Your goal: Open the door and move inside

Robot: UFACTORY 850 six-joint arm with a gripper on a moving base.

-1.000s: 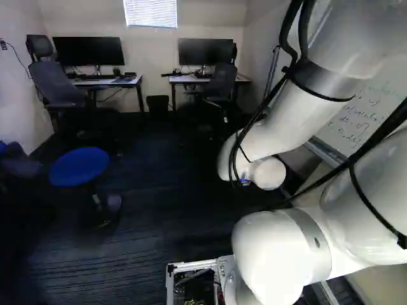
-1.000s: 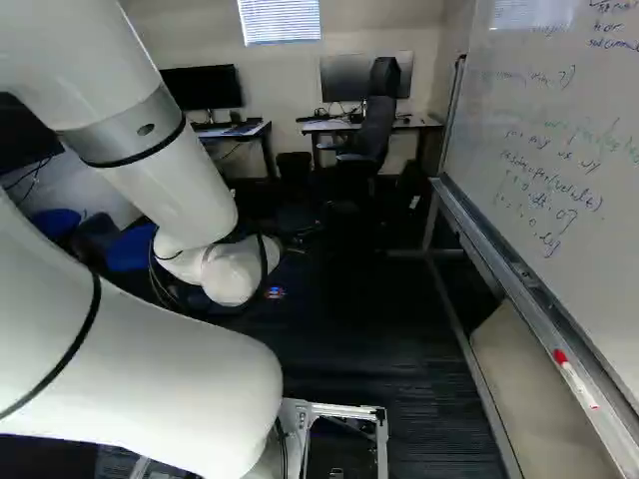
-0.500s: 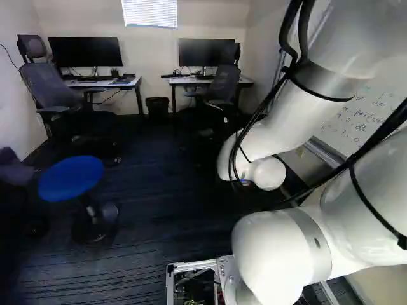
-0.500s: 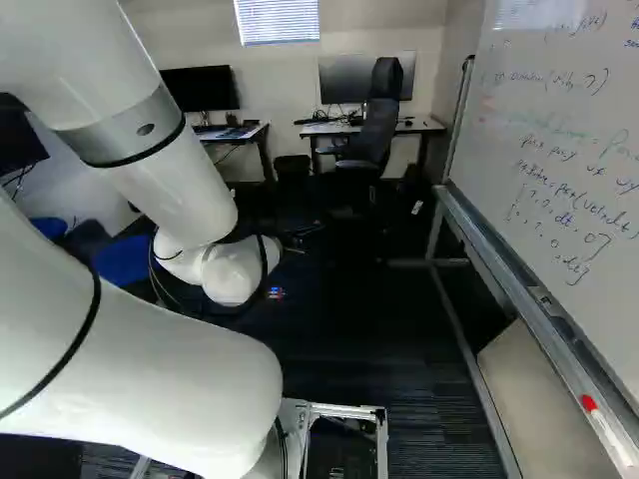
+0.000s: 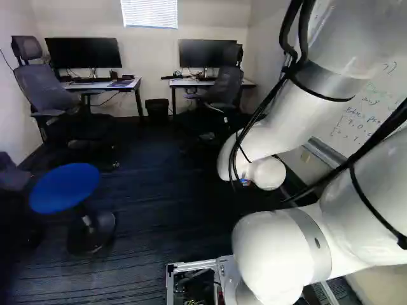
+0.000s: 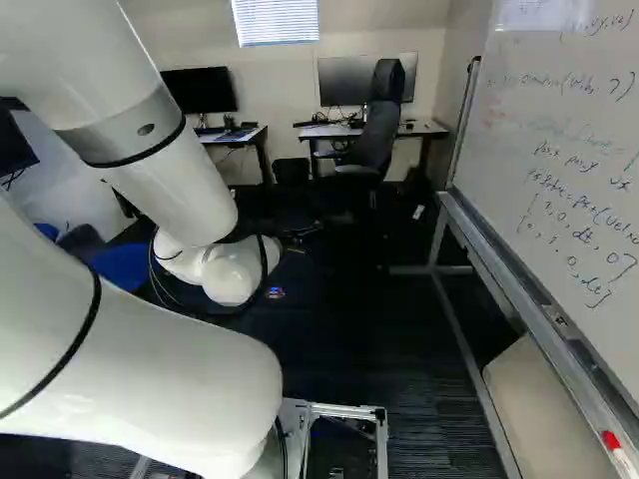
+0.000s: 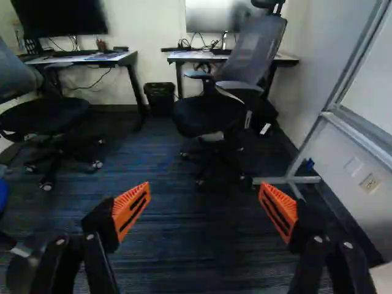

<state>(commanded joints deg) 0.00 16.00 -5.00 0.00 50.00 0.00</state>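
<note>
The jaws stand wide apart, nothing between them, perhaps because the opening is done: no door shows, and the arm (image 6: 190, 170) seems to be inside. A marker (image 6: 612, 440) lies on the whiteboard's ledge (image 6: 534, 324), presumably handy for writing. The bin's (image 7: 160, 101) contents cannot be told.

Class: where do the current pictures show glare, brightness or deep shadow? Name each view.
Left base view: window blind bright, dark floor sinking into shadow beneath the desks. Right base view: pale reflection high on the whiteboard. Wrist view: greyish sheen on the monitor nearer the whiteboard.
</note>
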